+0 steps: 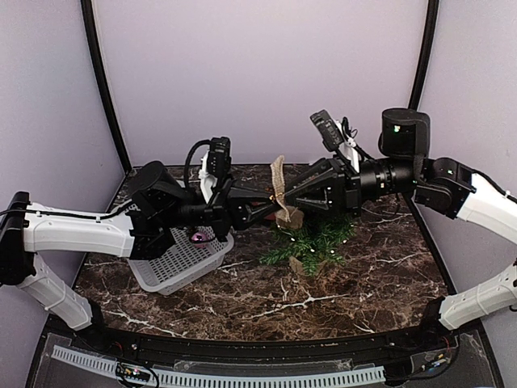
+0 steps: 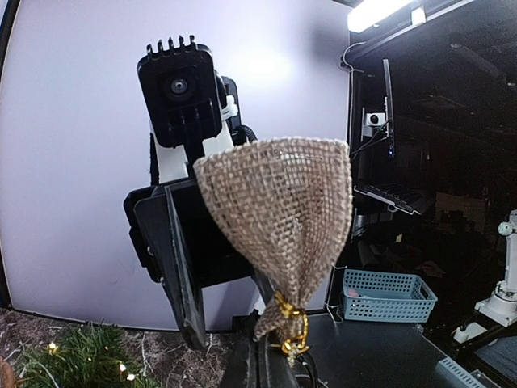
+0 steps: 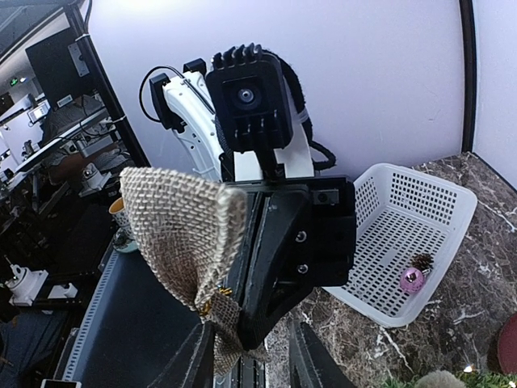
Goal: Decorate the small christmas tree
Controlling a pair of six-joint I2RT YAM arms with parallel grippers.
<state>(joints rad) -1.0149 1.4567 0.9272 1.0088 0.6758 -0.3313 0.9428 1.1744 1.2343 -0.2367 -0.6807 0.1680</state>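
Left gripper is clamping tight on the gold-tied knot of a burlap bow, holding it aloft above the marble table. Right gripper is facing it, jaws standing apart to either side of the bow's lower tail. The small christmas tree, lights glowing, is sitting on the table just below both grippers, right of a white basket holding a pink bauble.
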